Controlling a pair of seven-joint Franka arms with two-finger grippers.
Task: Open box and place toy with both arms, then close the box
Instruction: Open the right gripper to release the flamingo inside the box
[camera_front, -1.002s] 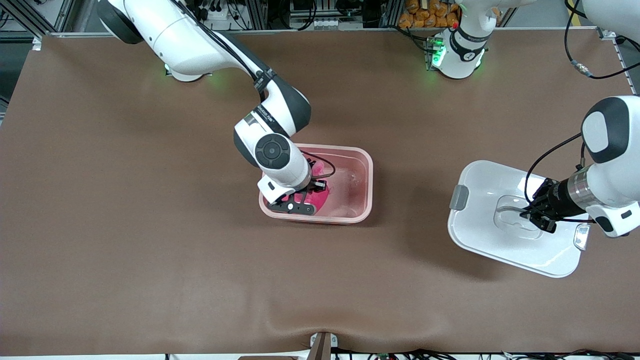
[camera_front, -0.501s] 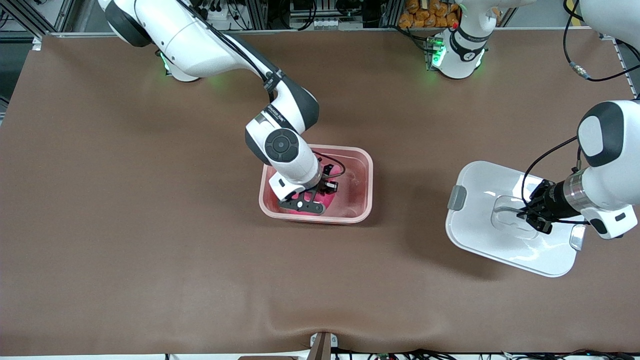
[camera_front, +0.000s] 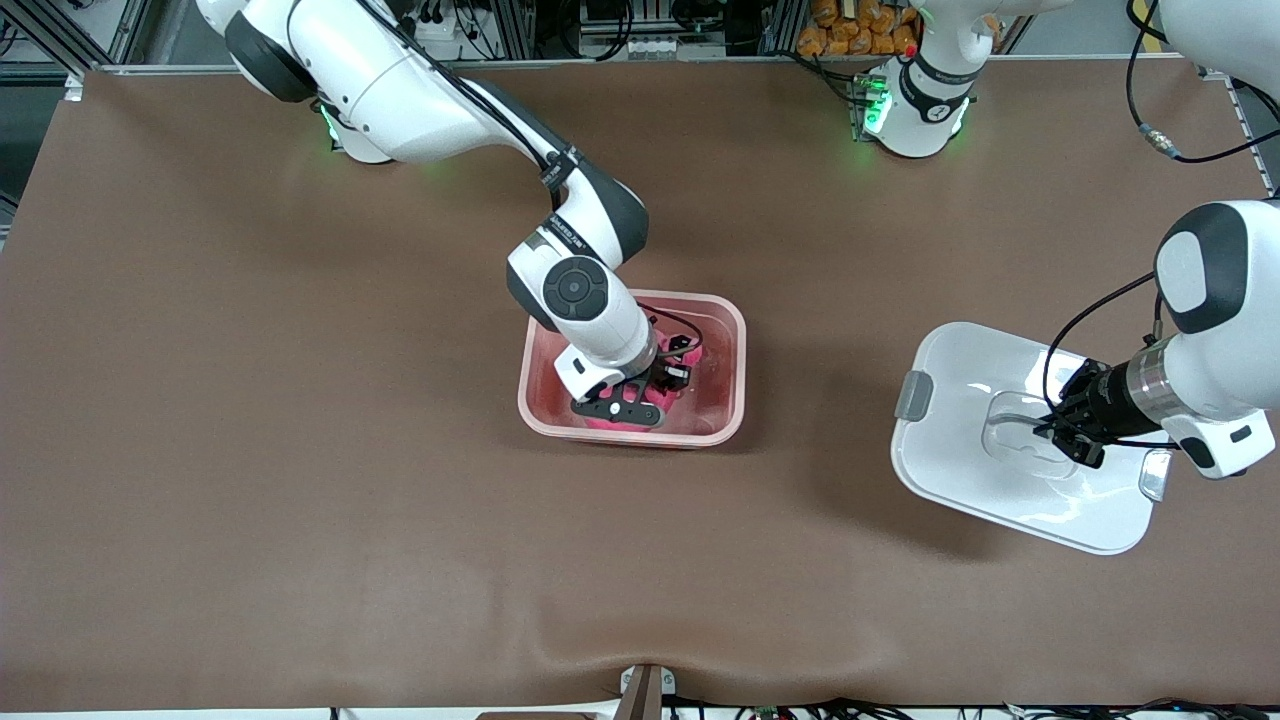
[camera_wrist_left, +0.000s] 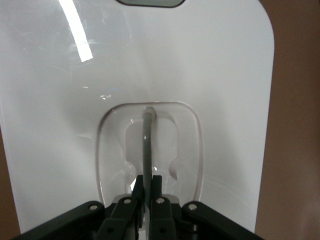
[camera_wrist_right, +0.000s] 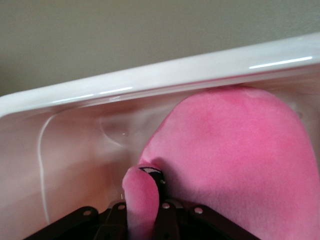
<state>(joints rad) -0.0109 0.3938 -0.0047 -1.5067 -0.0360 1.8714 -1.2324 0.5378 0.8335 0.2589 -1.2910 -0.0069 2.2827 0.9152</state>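
Toy (camera_front: 640, 412) inside box (camera_front: 728, 340), pinched in closed right tool (camera_front: 655, 395); left tool (camera_front: 1062, 432) clamped on lid handle (camera_wrist_left: 146, 145).

Lid (camera_front: 960, 440): glossy white plastic, smooth, reflecting lights; grey clip (camera_front: 915, 395) matt. Box (camera_front: 733, 330): translucent pink plastic, smooth, shiny rim. Toy (camera_wrist_right: 240, 155): soft magenta plush, matt, short nap. Table (camera_front: 250, 400) cover: matt brown sheet, slightly wrinkled near front edge

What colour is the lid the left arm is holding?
White, with grey side clips; the lid shows best in the front view.
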